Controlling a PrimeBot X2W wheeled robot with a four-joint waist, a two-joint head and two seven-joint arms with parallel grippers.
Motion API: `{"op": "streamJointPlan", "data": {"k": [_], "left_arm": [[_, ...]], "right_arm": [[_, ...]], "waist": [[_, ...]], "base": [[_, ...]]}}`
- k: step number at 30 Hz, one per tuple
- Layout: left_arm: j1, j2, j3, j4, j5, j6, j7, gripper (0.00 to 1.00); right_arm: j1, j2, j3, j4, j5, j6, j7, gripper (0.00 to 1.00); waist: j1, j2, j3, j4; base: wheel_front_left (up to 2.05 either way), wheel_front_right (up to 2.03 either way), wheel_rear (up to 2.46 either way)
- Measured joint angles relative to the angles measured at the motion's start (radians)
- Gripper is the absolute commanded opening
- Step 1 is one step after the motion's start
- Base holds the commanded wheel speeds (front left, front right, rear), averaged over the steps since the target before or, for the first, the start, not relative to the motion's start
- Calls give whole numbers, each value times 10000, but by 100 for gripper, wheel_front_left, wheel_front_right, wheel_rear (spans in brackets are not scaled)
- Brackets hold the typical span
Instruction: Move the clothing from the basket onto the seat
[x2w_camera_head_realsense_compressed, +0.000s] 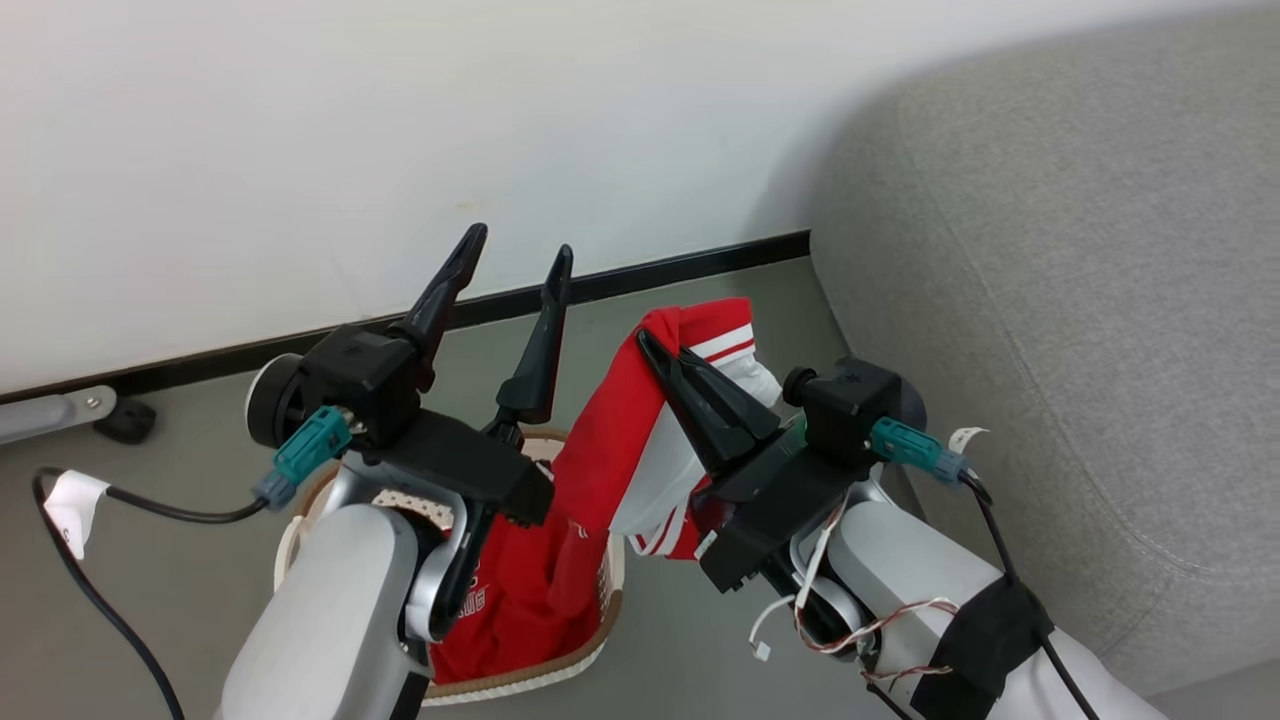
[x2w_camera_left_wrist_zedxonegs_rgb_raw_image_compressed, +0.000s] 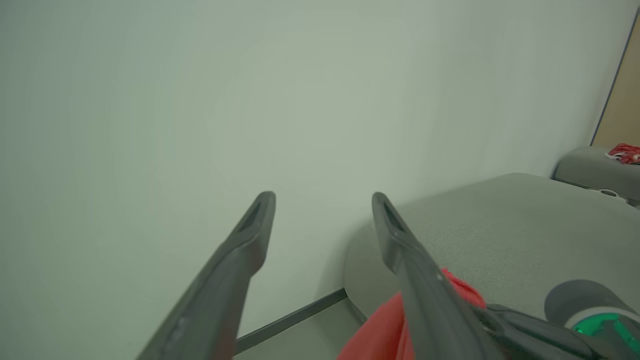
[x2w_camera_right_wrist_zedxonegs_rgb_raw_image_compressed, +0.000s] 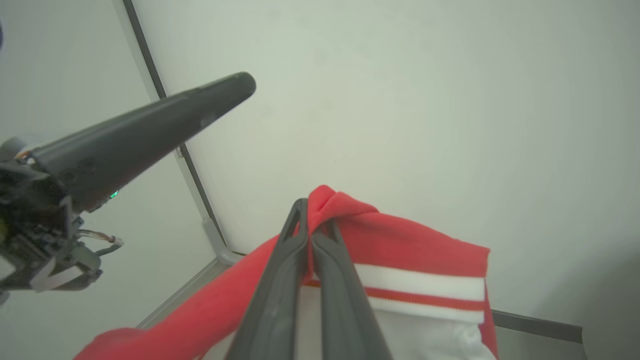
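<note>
Behind the basket (x2w_camera_head_realsense_compressed: 530, 682), one pale wall (x2w_camera_head_realsense_compressed: 400, 120) fills the upper part of the head view, with a single dark skirting strip (x2w_camera_head_realsense_compressed: 650, 275) at its foot. To the right of the basket stands the one grey seat (x2w_camera_head_realsense_compressed: 1080, 300), a strip of floor between the two; a red and white garment lies on the far part of it. The one basket sits on the floor, partly hidden by the left forearm.

There are two red garments at the basket. The striped garment (x2w_camera_head_realsense_compressed: 610, 430), red with white panels and thin white stripes, is raised above the basket's right side and hangs down toward the inside. The printed garment (x2w_camera_head_realsense_compressed: 520, 600) lies inside the basket, its white lettering partly hidden by the arm.

There are two grippers, each with two dark fingers. Above the basket's right rim, the right gripper (x2w_camera_head_realsense_compressed: 646, 342) has its jaws pressed together, clamped on a fold of the striped garment (x2w_camera_right_wrist_zedxonegs_rgb_raw_image_compressed: 415, 250) near its striped band, as the right wrist view (x2w_camera_right_wrist_zedxonegs_rgb_raw_image_compressed: 312, 220) makes plain. Above the basket's left half, the left gripper (x2w_camera_head_realsense_compressed: 520, 242) points up at the wall with its jaws wide apart and nothing between them (x2w_camera_left_wrist_zedxonegs_rgb_raw_image_compressed: 322, 197).
</note>
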Motion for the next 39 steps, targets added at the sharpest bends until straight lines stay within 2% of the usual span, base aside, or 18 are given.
{"op": "streamJointPlan", "data": {"k": [25,39], "left_arm": [[141,215,259,-207,0,82,-234,100],[74,209,226,-520,12,82,-274,100]], "right_arm": [[260,-19,-545,-274,-353,8,0,0],[487,-94,-941,-491,-449,0,0,0]], "waist": [[0,0,167,-1778],[-1,-1,212,-2549]], "base": [[0,0,0],[0,0,0]]}}
